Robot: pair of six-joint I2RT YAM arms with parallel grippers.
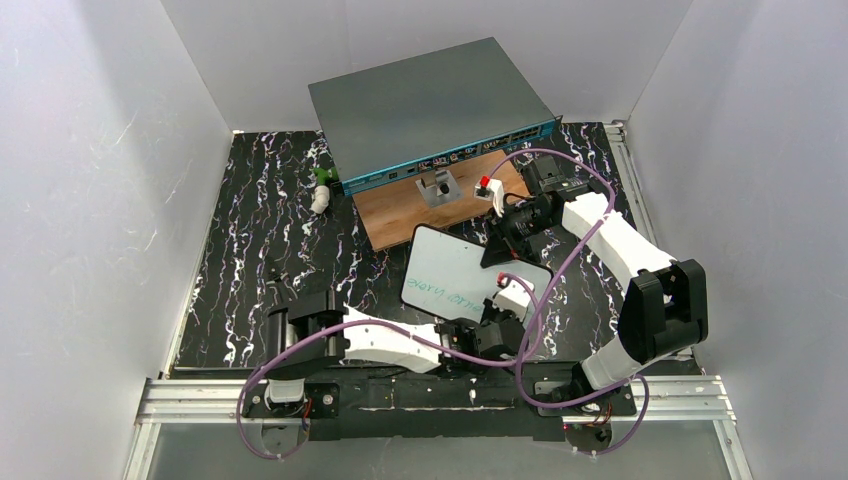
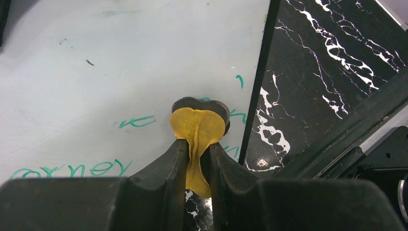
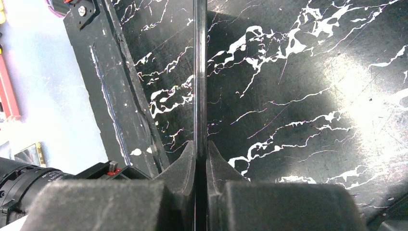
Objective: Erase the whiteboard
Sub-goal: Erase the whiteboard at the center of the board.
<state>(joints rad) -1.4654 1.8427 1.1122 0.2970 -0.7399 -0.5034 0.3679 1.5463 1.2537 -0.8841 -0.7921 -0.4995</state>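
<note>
Currently the wiping step is being carried out. The whiteboard (image 1: pixel 450 265) is lying near the middle of the black marbled table (image 1: pixel 250 250), just on the near side of the wooden board (image 1: pixel 395 215) and the grey box (image 1: pixel 420 95). It is being steadied at its far right edge by the right gripper (image 3: pixel 201 149), whose fingers are being pressed together on the thin rim, seen edge-on in the right wrist view. Whether the board is being lifted clear of the table or only tilted cannot be told.

The left gripper (image 2: pixel 197 149) is being used as the erasing hand. A yellow wiping pad (image 2: pixel 198 122) with a dark backing is being pinched between its nearly closed fingers and pressed onto the board close to the near right edge. Green handwriting (image 2: pixel 72 169) is showing to the left of the pad and around it, so the job is judged to be far from finished. The far part of the surface is looking mostly blank apart from faint specks.

For the next move, the pad is probably needing to be swept leftward along the line of writing under steady downward pressure, with the rim being clamped firmly so that the board is not being pushed away. Care is being called for near the edge, where the pad could be slipping off onto the table.
</note>
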